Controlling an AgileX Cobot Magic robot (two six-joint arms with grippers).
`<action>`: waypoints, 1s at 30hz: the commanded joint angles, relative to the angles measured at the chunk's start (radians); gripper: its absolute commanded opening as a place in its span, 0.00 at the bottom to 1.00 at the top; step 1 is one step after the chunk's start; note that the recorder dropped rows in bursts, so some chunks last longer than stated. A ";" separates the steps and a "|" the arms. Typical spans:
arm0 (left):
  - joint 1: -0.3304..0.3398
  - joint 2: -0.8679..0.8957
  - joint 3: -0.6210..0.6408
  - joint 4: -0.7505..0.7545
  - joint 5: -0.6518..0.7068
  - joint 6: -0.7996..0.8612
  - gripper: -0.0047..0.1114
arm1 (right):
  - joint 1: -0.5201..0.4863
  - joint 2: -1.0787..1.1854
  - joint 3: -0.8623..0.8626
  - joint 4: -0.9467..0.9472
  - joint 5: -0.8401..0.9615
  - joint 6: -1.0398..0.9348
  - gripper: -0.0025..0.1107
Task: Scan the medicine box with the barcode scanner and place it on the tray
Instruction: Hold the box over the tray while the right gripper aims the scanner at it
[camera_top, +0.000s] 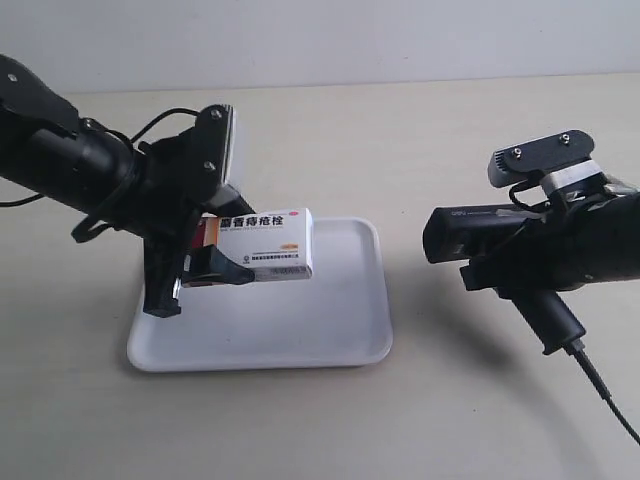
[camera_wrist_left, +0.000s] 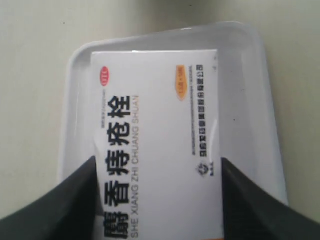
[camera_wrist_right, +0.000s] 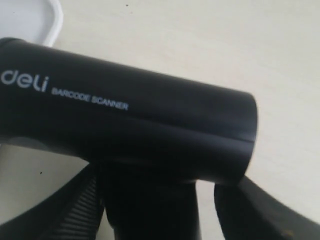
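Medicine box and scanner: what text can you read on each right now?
"SHE XIANG ZHI CHUANG SHUAN", beside large black Chinese characters: medicine box, clamped in the left tool.
Orange oval, red badge, maker's line on the box: too small to read.
"deli": barcode scanner, held by the right tool.
"BARCODE SCANNER": same scanner barrel.

Exterior view fronting both arms, wrist views close, tray (camera_top: 350, 345) shared, perhaps corner (camera_wrist_right: 50, 20)
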 joint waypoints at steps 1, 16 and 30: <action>0.064 0.000 -0.015 -0.059 0.087 0.041 0.04 | 0.002 -0.010 0.010 -0.011 -0.056 -0.012 0.02; 0.070 0.062 -0.015 -0.050 0.060 0.041 0.04 | 0.002 -0.080 0.007 -0.020 -0.099 -0.141 0.02; 0.064 0.095 -0.015 -0.050 0.022 -0.014 0.04 | 0.002 0.065 0.007 0.110 -0.255 -0.059 0.02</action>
